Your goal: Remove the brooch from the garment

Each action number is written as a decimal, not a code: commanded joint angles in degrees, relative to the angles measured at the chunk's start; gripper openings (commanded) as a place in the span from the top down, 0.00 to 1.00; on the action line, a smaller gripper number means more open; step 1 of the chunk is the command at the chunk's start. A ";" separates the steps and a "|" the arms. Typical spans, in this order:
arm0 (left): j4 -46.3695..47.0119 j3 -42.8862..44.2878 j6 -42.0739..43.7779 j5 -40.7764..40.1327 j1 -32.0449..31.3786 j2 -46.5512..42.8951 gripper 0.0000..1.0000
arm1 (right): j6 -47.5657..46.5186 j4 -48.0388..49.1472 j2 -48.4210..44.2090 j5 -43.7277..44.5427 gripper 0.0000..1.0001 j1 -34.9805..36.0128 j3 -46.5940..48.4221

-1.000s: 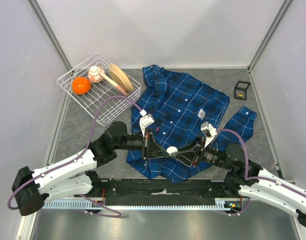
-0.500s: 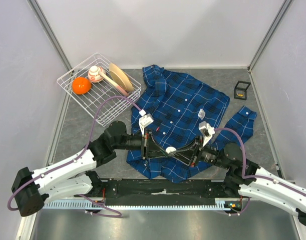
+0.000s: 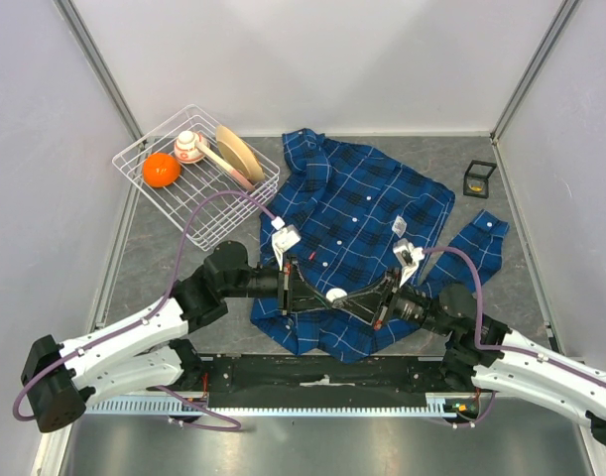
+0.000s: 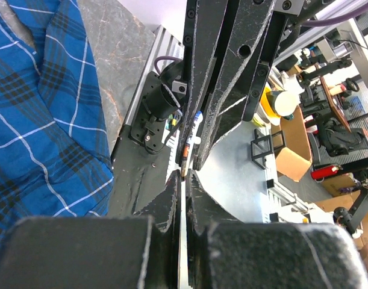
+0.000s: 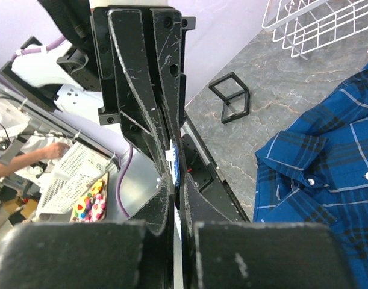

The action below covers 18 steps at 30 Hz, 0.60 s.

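Observation:
The garment [image 3: 367,198] is a blue plaid shirt spread on the grey table; it also shows in the left wrist view [image 4: 33,120] and the right wrist view [image 5: 328,174]. The brooch [image 3: 336,295] is a small white disc held above the shirt's lower hem. My left gripper [image 3: 328,295] comes at it from the left and my right gripper [image 3: 346,297] from the right, tip to tip. Both are shut on the brooch, seen edge-on in the left wrist view [image 4: 185,158] and the right wrist view [image 5: 176,159]. I cannot tell whether it is still pinned to the cloth.
A white wire basket [image 3: 205,236] stands at the back left with an orange ball [image 3: 161,170], wooden plates [image 3: 239,152] and a small white toy. A small black frame [image 3: 478,178] stands at the back right. Walls close in three sides.
The right gripper has closed on the brooch; the left is still shut on it. The shirt has not visibly moved.

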 commanded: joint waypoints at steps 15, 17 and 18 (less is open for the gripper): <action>4.43 -2.05 -6.66 -5.22 -0.62 -2.15 0.98 | 11.46 13.57 -2.37 14.24 1.00 -0.20 -11.52; 1.80 -0.90 -7.00 -5.93 -0.27 -2.24 0.98 | 8.74 13.12 -1.75 12.22 1.00 -0.20 -10.12; 1.87 -0.81 -7.44 -5.58 0.52 -2.24 0.95 | 8.04 13.04 -2.01 10.99 1.00 -0.20 -9.94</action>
